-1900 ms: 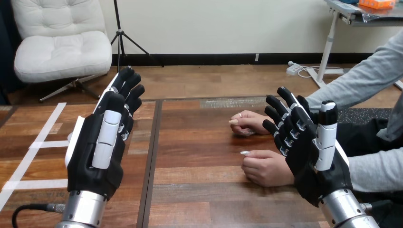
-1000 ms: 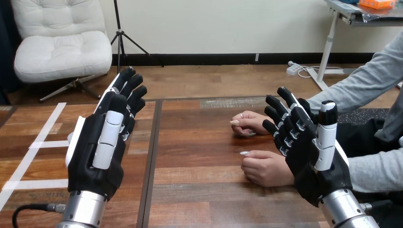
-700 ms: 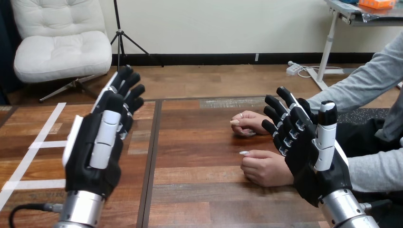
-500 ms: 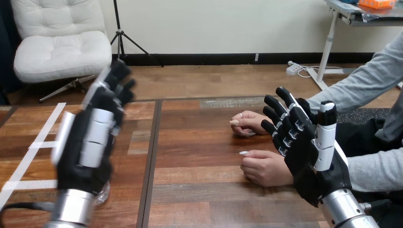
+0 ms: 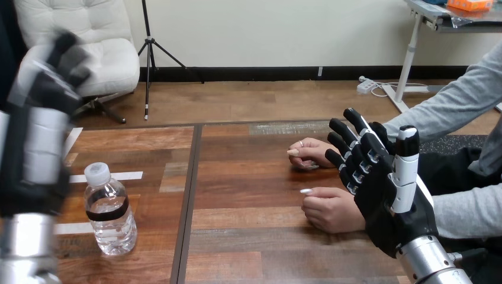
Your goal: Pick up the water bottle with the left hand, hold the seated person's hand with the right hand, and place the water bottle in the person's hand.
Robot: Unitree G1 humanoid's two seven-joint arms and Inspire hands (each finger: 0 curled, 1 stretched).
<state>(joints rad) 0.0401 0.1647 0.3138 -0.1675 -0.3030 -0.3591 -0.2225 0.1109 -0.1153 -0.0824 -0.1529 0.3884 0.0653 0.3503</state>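
Note:
A clear water bottle with a white cap and a black band stands upright on the table's left part. My left hand is raised at the far left edge, blurred, fingers straight and open, to the left of the bottle and apart from it. My right hand is upright at the right, open with fingers spread, just right of the person's near hand, which rests closed on the table. The person's far hand lies behind it. Whether my right hand touches the near hand I cannot tell.
The wooden table has a dark seam running front to back right of the bottle. White tape strips lie on the left part. The person's grey sleeves come in from the right.
My left hand has swung leftward and up to the view's edge, uncovering the water bottle it hid before. My right hand and the person's hands have stayed in place.

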